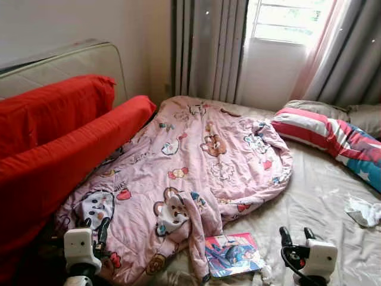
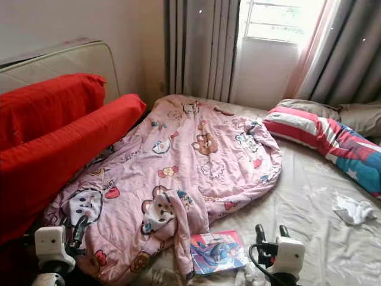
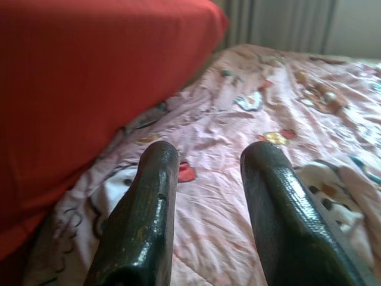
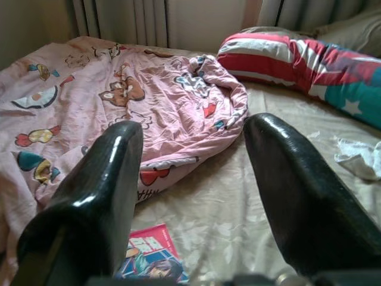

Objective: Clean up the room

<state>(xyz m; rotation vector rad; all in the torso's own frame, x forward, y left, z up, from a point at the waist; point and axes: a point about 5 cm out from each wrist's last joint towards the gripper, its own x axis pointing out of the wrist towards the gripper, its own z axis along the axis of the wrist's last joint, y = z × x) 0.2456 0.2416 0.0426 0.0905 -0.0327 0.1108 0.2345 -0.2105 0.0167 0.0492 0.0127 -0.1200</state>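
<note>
A crumpled pink cartoon-print quilt (image 1: 190, 161) covers the left and middle of the beige bed (image 1: 321, 196). A comic book (image 1: 233, 254) lies at the quilt's near edge. A crumpled white cloth (image 1: 364, 211) rests on the sheet at the right. My left gripper (image 1: 103, 228) is open low at the left, over the quilt's near corner, holding nothing. My right gripper (image 1: 296, 233) is open low at the right, just right of the comic book (image 4: 152, 259), with nothing between its fingers (image 4: 89, 196).
A red-covered cushion or mattress (image 1: 53, 143) leans along the bed's left side, with a beige headboard (image 1: 77, 62) behind it. A striped red, white and blue pillow (image 1: 333, 137) lies at the far right. Grey curtains (image 1: 208, 47) and a window (image 1: 286, 21) stand behind.
</note>
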